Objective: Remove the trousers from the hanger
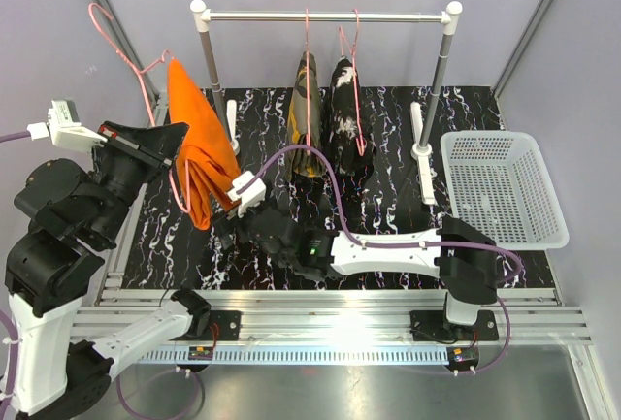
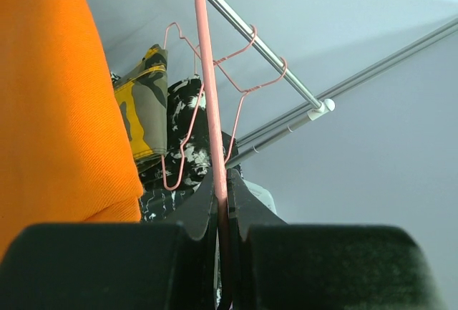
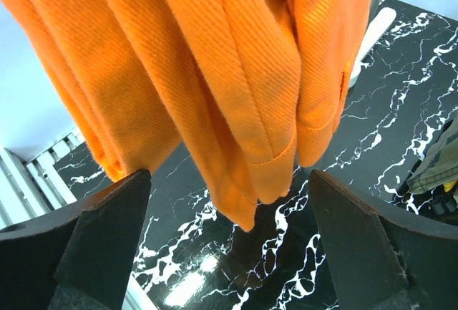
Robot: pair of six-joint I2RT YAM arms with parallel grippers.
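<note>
- Pinching the pink hanger (image 2: 208, 74), the left hand (image 2: 222, 185) holds the orange trousers (image 1: 199, 163) left of the rail (image 1: 388, 16).
- The right hand (image 3: 229, 177) gapes wide under the hem.
- Risk: a shallow grab could drag hanger and cloth together.

place: robotics lab test cell | cues: bare grey walls (image 1: 39, 42), aluminium mounting rails (image 1: 330, 315), tabletop clothes rack (image 1: 325, 16)
</note>
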